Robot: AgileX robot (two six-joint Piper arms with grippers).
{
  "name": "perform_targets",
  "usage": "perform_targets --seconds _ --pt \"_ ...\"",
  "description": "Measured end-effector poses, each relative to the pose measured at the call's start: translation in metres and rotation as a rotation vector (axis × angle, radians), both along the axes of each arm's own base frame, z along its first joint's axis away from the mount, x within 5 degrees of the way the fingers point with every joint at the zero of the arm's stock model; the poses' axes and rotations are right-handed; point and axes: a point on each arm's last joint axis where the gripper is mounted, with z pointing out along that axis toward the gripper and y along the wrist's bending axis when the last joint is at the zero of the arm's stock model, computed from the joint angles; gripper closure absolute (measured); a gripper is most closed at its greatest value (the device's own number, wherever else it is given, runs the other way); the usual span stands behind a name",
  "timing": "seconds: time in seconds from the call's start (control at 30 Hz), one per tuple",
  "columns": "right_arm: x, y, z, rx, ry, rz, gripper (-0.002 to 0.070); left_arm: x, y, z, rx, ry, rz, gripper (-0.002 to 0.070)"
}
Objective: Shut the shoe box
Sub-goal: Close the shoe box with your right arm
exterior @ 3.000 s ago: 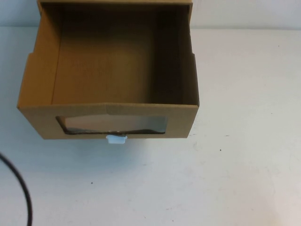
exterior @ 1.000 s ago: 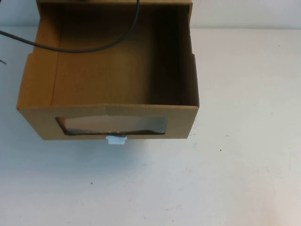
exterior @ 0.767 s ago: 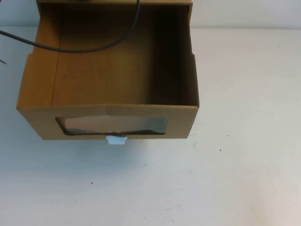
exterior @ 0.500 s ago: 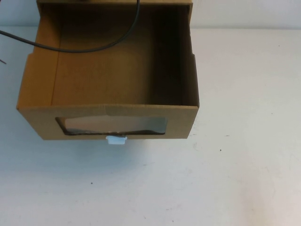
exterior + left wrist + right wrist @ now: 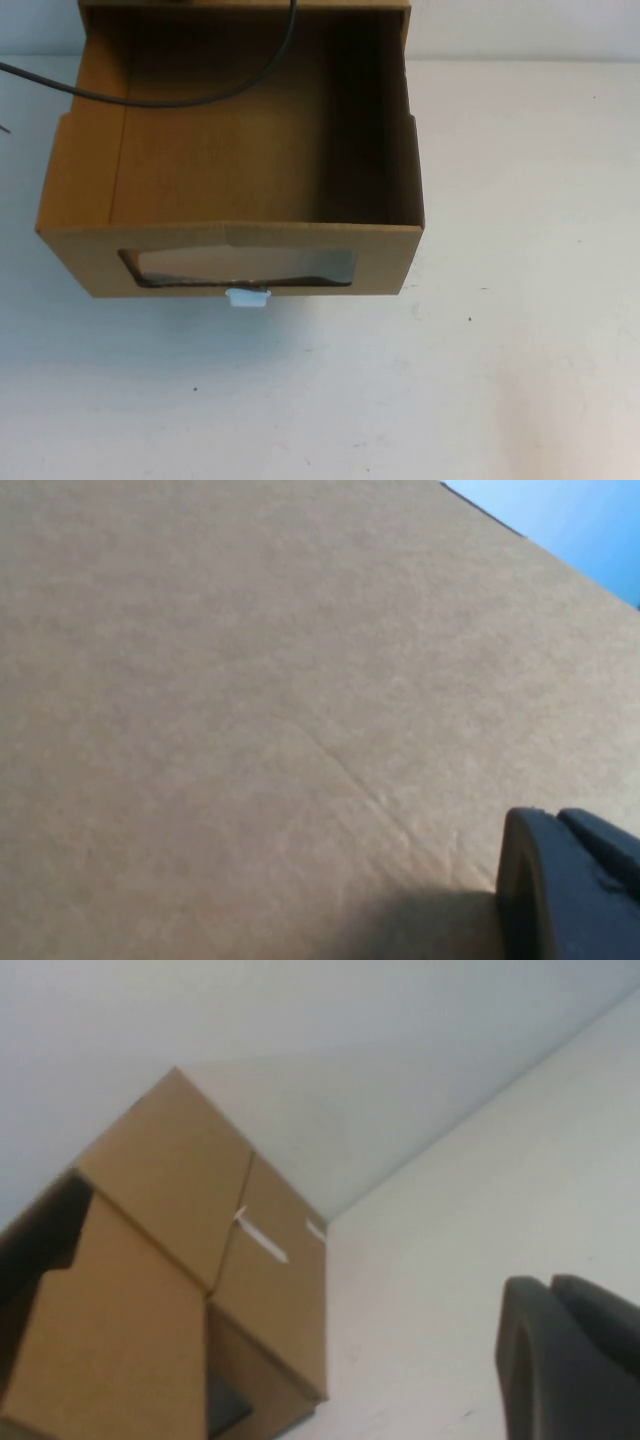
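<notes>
The brown shoe box (image 5: 90, 262) stands at the far left-middle of the table, its drawer pulled out toward me and empty inside. Its front panel has a clear window (image 5: 240, 265) with a small white pull tab (image 5: 247, 297) below it. Neither gripper shows in the high view. In the left wrist view, a dark part of my left gripper (image 5: 570, 895) is close against a brown cardboard face (image 5: 250, 700) that fills the view. In the right wrist view, my right gripper (image 5: 570, 1360) is over the white table, apart from the box (image 5: 170, 1260), which it views from the side.
A black cable (image 5: 200, 100) hangs across the back of the open drawer, from the left edge up to the top. The box's outer sleeve (image 5: 240, 4) is at the top edge. The white table (image 5: 500, 350) stretches in front of and right of the box.
The black cable was at the lower left three seconds ago and now crosses the drawer's back. Over the last second the box and the cable have barely moved.
</notes>
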Motion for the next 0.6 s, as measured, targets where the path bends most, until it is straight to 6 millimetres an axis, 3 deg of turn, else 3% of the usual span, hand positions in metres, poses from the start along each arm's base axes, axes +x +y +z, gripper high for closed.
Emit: perform_targets --seconds 0.13,0.27,0.4,0.6 --pt "-0.004 0.011 0.033 -0.024 0.033 0.117 0.0687 -0.002 0.004 0.006 0.014 0.027 -0.007 0.0680" --pt "0.003 0.024 0.069 -0.143 0.209 0.273 0.0687 -0.004 0.008 0.014 0.029 0.061 -0.021 0.0680" --pt "0.023 0.032 0.095 -0.298 0.429 0.424 0.0687 -0.003 0.017 0.023 0.031 0.057 -0.007 0.0680" --pt "0.064 0.039 0.121 -0.420 0.579 0.580 0.0687 -0.002 0.020 0.023 0.047 0.062 0.006 0.0680"
